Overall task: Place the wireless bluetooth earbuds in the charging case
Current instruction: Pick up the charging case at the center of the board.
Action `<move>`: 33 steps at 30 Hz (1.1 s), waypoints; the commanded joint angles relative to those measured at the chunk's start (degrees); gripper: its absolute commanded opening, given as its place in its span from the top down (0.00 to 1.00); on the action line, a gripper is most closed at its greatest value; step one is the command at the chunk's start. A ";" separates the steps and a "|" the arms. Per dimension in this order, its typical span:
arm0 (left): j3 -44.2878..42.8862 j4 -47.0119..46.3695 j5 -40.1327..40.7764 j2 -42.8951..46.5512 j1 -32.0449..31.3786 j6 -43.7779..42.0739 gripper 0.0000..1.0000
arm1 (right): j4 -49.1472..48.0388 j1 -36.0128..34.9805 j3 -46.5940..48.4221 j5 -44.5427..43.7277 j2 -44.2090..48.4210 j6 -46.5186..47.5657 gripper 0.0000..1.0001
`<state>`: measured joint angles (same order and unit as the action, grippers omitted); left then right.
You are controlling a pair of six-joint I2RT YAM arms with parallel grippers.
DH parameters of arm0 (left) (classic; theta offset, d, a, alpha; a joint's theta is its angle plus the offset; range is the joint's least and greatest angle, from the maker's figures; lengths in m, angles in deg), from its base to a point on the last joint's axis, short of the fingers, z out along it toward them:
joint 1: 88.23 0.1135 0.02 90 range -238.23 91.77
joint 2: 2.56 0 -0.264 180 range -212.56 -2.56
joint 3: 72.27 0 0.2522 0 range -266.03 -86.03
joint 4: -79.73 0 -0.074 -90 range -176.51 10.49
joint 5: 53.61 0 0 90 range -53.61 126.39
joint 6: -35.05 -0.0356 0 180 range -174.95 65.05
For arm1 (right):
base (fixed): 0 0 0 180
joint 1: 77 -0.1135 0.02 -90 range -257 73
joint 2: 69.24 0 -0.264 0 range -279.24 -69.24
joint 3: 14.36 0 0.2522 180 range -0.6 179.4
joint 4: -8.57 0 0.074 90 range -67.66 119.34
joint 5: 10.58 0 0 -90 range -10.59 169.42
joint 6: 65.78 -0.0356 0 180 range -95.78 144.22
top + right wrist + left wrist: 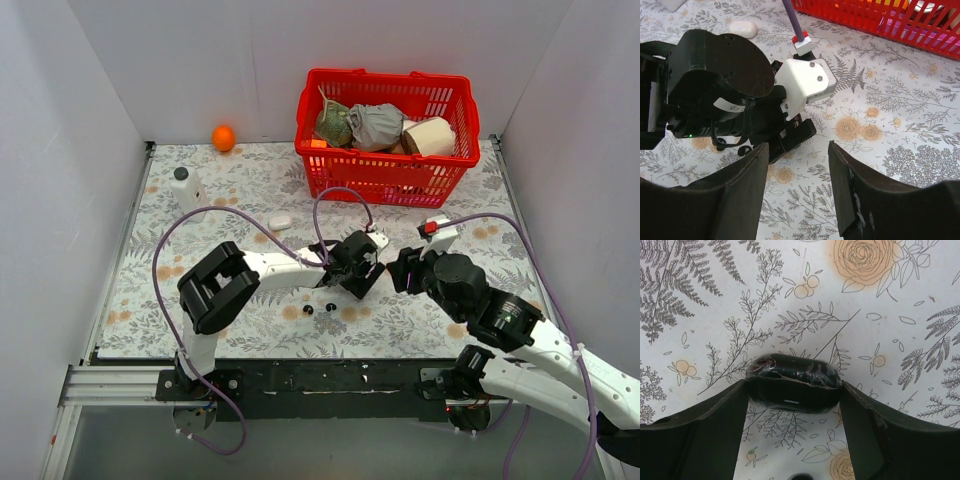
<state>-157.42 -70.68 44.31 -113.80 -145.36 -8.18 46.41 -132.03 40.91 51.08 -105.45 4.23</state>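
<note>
overhead, a table [130, 260] covered in a fern and rose print fills the scene, with two robot arms reaching in from the 6 o'clock edge and meeting near the middle

the left gripper [795, 388] is clenched on a black charging case [792, 375], a glossy oval pebble lying on the print; in the left wrist view one finger presses each end of it, at 9 o'clock and 3 o'clock

the right gripper [799, 185] is released, its two dark fingers spread with only bare table between them; it faces the left wrist from just beside it, at 3 o'clock of the left gripper

two tiny black earbuds [307, 310] lie loose on the table, close together and side by side, near the left gripper at about 7 o'clock from it; neither gripper touches them and they are outside the case

a small white oval case [279, 222] rests on the table at 10 o'clock from the left gripper, apart from it

further out at 10 o'clock stands a white bottle [188, 190] with a black cap, upright

an orange ball [223, 137] sits at the far edge at 11 o'clock

a red plastic basket [330, 175] sits at the far edge at 1 o'clock, holding bundled grey, green and tan items
</note>
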 commanded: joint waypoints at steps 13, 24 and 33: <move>42.92 -36.68 -5.79 51.87 1.75 -2.10 1.00 | 7.22 0.36 29.32 4.85 -17.93 0.91 0.37; 55.31 -36.49 -17.77 76.69 1.75 -12.83 1.00 | 6.34 -1.75 33.89 31.59 -30.50 7.68 0.16; 53.38 -34.64 -15.04 75.82 1.75 -16.44 1.00 | 4.76 -3.77 34.69 34.84 -34.81 6.37 0.16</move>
<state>-102.26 -106.61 28.51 -37.15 -143.48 -21.84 53.93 -135.24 73.66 82.53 -140.03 10.85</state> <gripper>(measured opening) 0.669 0.842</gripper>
